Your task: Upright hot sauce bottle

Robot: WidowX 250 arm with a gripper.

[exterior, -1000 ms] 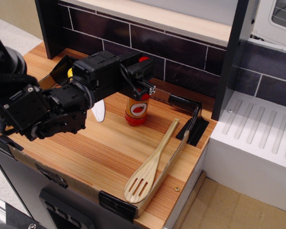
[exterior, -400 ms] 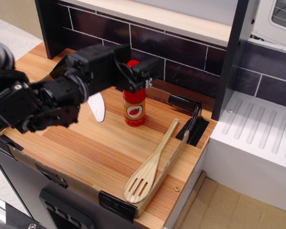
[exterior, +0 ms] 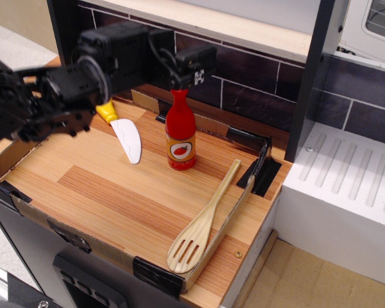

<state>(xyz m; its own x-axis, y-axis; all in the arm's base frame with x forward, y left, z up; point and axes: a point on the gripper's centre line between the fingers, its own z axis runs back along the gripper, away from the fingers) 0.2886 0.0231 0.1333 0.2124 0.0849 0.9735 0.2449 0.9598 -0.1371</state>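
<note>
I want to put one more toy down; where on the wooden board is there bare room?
Most free: the front-left wood, bordered by the white knife with yellow handle, the red hot sauce bottle and the slotted wooden spatula. Crowded: the back, where the black hand hangs at the bottle's cap.

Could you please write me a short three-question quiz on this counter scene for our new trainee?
1. True or false: the hot sauce bottle lies on its side.
2. Which utensil lies nearest the counter's front edge? A) wooden slotted spatula B) toy knife
3. Fill in: the gripper is at the bottle's ____.

Key: 1 false, it stands upright; 2 A; 3 top.
</note>
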